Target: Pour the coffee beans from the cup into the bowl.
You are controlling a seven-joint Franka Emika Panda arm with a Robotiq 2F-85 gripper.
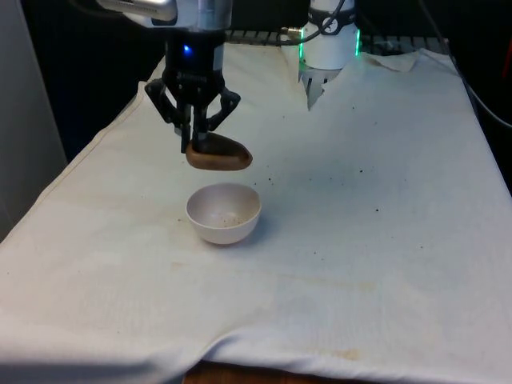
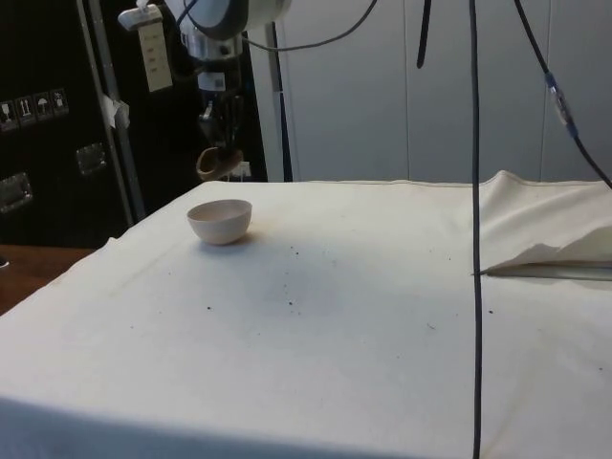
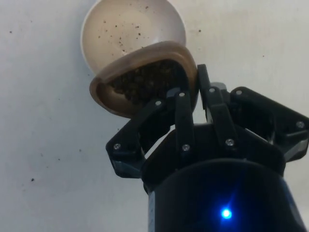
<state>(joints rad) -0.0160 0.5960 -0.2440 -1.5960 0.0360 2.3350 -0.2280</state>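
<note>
Coffee beans point(image 3: 145, 82) sit inside the brown cup point(image 1: 218, 154), which is held in the air above and just behind the pale bowl point(image 1: 224, 213) on the white cloth point(image 1: 384, 240). The gripper point(image 1: 196, 132) is clamped on the cup's rim, one finger inside and one outside. In the wrist view the cup is tilted, mouth towards the bowl. The bowl holds only dark specks; whether any are whole beans is hard to tell. Judgement: pouring is at its start. The next move calls for further tilt with the lip kept over the bowl, since loose specks already lie on the cloth.
</note>
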